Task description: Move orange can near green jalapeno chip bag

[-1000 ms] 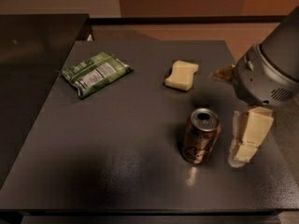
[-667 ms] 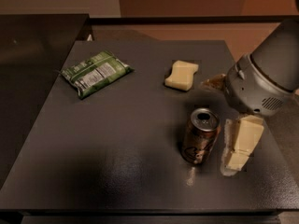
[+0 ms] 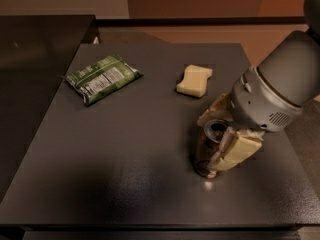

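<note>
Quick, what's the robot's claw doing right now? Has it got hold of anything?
Gripper: down at the upright orange can on the right side of the table; whether it has hold of the can cannot be told.

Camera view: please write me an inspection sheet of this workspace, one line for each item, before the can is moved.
Surface: dark grey table, glossy, with a light glare beside the can.
Job's things: orange can stands upright at the right front, opened top up; green jalapeno chip bag lies flat at the left rear, far apart from the can.
Clutter: one pale yellow sponge at the middle rear, touching nothing.
Grippers: gripper is down at the can, reaching in from the right; the grey arm rises behind it.
Cables: nothing seen.
Surroundings: dark counter to the left, brownish floor behind the table.
</note>
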Available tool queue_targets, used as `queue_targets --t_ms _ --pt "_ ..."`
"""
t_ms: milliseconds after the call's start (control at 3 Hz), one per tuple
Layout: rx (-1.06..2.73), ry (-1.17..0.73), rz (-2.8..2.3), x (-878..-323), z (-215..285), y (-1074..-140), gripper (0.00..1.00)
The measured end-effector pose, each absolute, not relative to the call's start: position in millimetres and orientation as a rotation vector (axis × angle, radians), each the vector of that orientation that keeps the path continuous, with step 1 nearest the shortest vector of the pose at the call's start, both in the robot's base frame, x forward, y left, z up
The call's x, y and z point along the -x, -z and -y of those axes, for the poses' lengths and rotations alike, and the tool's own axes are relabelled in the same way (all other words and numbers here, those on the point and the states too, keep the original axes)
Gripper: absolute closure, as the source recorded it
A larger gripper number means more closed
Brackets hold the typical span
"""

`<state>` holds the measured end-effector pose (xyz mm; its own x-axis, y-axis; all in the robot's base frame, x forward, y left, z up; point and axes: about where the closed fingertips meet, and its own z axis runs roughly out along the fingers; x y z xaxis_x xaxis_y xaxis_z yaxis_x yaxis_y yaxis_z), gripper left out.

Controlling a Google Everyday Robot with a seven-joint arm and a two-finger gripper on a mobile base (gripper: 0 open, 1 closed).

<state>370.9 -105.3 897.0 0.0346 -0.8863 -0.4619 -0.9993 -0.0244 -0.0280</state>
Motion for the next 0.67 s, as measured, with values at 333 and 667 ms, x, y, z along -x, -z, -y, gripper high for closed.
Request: queue_targets --t_ms 333,667 --pt "1.977 -0.466 -1.901 -370 97 -900 0.64" --pt "2.001 -0.438 -1.875 -378 76 -908 0.88"
